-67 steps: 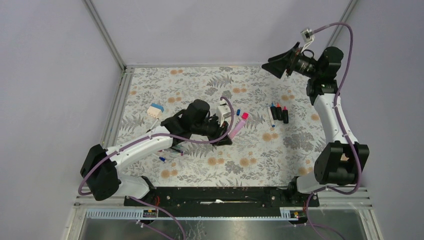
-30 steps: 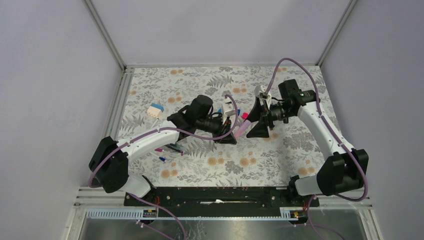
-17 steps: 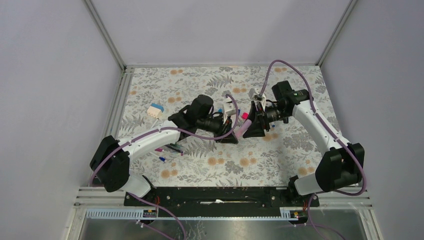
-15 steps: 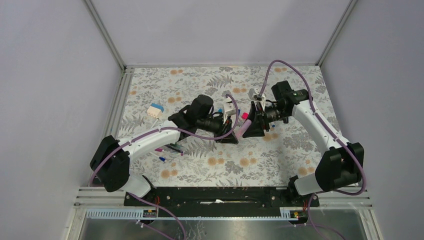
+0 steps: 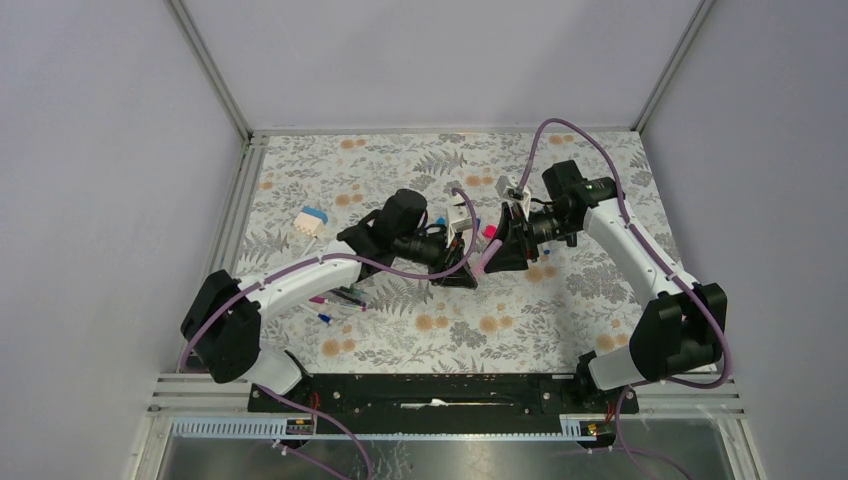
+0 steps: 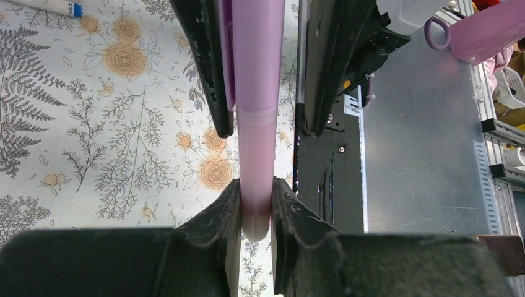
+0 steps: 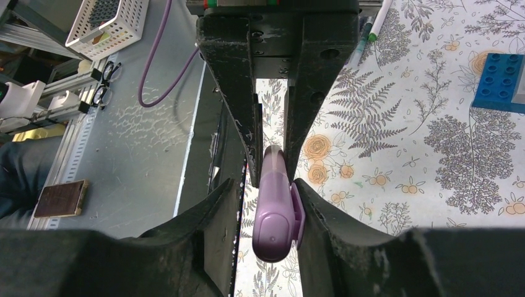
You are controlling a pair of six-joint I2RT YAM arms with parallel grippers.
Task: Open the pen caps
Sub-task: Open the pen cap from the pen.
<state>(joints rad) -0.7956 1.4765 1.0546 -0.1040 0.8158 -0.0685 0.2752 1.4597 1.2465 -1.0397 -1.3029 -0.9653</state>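
A pink highlighter (image 6: 256,148) is held in the air over the floral mat, between my two grippers. My left gripper (image 6: 255,193) is shut on its tail end; in the top view it (image 5: 461,268) sits mid-table. The highlighter's purple pen cap (image 7: 275,213), with a clip on one side, lies between the fingers of my right gripper (image 7: 266,192). One right pad presses the clip, and a thin gap shows on the other side. From above, my right gripper (image 5: 498,250) faces the left one, end to end along the highlighter (image 5: 482,260).
A blue-and-white block (image 5: 313,221) lies at the left of the mat (image 5: 400,340). Several loose pens (image 5: 338,298) lie under the left arm. The right wrist view shows a blue brick (image 7: 501,90) and pens (image 7: 371,28); the table's metal edge (image 6: 421,154) runs alongside.
The right arm swung in from the back right to the highlighter's cap end, and its jaws narrowed around the cap. The left gripper kept its hold and shifted slightly to the right.
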